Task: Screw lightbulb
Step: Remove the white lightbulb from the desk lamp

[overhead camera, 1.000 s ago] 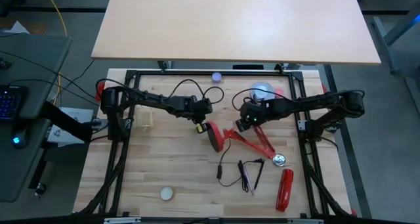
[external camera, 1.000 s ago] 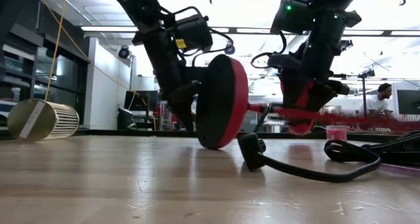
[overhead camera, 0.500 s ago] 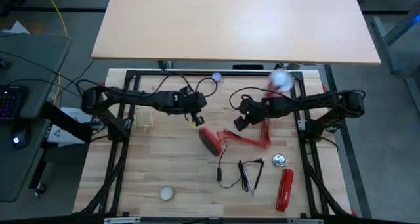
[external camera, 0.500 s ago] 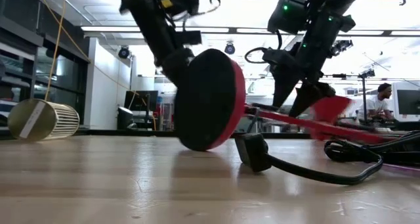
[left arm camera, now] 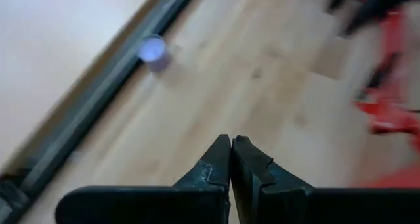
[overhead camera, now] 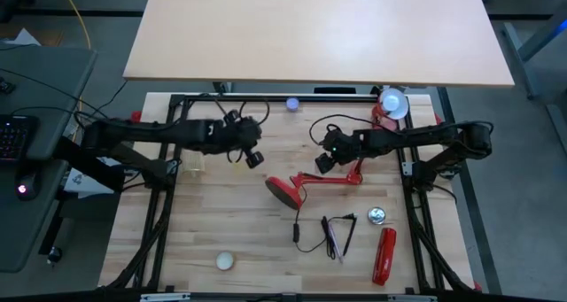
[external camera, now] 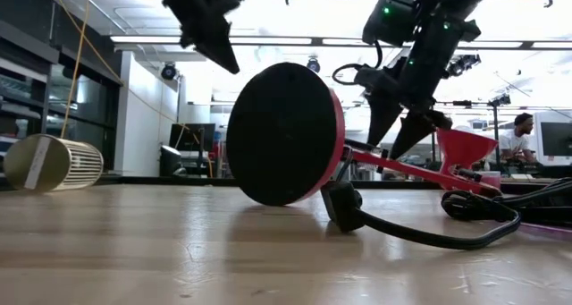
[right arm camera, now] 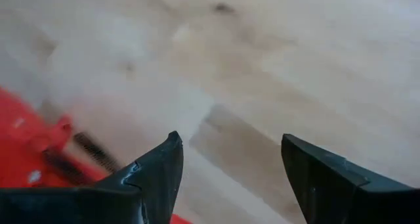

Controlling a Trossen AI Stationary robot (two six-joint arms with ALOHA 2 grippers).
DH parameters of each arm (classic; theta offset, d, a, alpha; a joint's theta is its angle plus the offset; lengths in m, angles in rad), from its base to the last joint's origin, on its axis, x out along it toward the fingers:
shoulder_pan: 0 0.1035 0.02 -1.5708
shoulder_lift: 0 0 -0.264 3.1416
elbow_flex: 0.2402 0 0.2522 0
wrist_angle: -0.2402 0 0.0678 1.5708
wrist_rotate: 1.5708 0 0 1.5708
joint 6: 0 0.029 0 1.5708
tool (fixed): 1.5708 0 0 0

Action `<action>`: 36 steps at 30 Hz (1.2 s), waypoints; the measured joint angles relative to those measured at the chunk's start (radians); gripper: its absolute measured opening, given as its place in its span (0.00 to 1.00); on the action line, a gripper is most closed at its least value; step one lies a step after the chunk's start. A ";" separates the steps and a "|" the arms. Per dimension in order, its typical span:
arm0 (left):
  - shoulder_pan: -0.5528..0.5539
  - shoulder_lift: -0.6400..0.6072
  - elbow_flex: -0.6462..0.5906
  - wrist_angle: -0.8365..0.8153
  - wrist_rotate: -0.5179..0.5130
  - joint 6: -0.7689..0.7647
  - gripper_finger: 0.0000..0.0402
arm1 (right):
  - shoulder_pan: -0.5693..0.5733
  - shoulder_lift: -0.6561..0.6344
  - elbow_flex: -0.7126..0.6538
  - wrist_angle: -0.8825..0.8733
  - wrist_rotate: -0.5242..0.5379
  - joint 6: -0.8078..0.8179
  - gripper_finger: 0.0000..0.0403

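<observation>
The red lamp lies tipped on the table. Its round base [overhead camera: 283, 191] [external camera: 284, 133] stands on its rim, with the black underside facing the near edge. Its thin arm [overhead camera: 332, 179] runs right, and the white-lined shade [overhead camera: 391, 105] [external camera: 465, 148] opens upward at the far right. A round silver tin lies on the table front right, apart from both arms. My left gripper [overhead camera: 254, 158] [left arm camera: 230, 145] hangs shut in the air, left of and above the base. My right gripper [overhead camera: 324, 163] [right arm camera: 230, 152] stands open just above the lamp's arm, with bare table between its fingers.
The lamp's black cord [overhead camera: 310, 227] and a pen lie in front of the lamp. A red tool [overhead camera: 384, 253] lies front right and a cream ball [overhead camera: 226, 260] front left. A mesh cylinder [overhead camera: 195, 161] lies at the left and a small purple cap [overhead camera: 292, 104] by the far rail. A person [external camera: 517, 133] shows far behind.
My left gripper has left the lamp's base, rising and drawing back toward the table's left and far side, still shut. The lamp has shifted: its shade has gone a short way right into the far right corner. The base has turned its black underside to the near edge.
</observation>
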 joint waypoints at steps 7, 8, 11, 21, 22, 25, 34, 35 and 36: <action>-0.247 -0.015 -0.207 0.225 -0.037 -0.311 0.00 | -0.159 -0.061 0.014 -0.244 0.085 0.181 0.62; -0.283 -0.013 -0.245 0.267 -0.027 -0.385 0.00 | -0.189 -0.071 0.014 -0.259 0.088 0.195 0.62; -0.378 -0.007 -0.314 0.359 -0.015 -0.593 0.00 | -0.279 -0.096 0.014 -0.256 0.112 0.229 0.61; -0.423 0.101 -0.325 0.407 -0.035 -0.750 0.00 | -0.519 -0.087 -0.117 -0.205 -0.117 0.344 0.52; -0.417 0.114 -0.325 0.417 -0.019 -0.751 0.00 | -0.529 -0.092 -0.120 -0.208 -0.127 0.329 0.52; -0.405 0.143 -0.325 0.431 0.000 -0.750 0.00 | -0.533 -0.104 -0.122 -0.210 -0.135 0.275 0.52; -0.347 0.166 -0.325 0.481 0.032 -0.663 0.00 | -0.532 -0.264 -0.098 -0.241 -0.077 0.198 0.52; -0.338 0.167 -0.325 0.480 0.033 -0.650 0.00 | -0.533 -0.282 -0.098 -0.260 -0.056 0.218 0.52; -0.327 0.167 -0.325 0.480 0.034 -0.638 0.00 | -0.539 -0.296 -0.098 -0.293 -0.041 0.247 0.52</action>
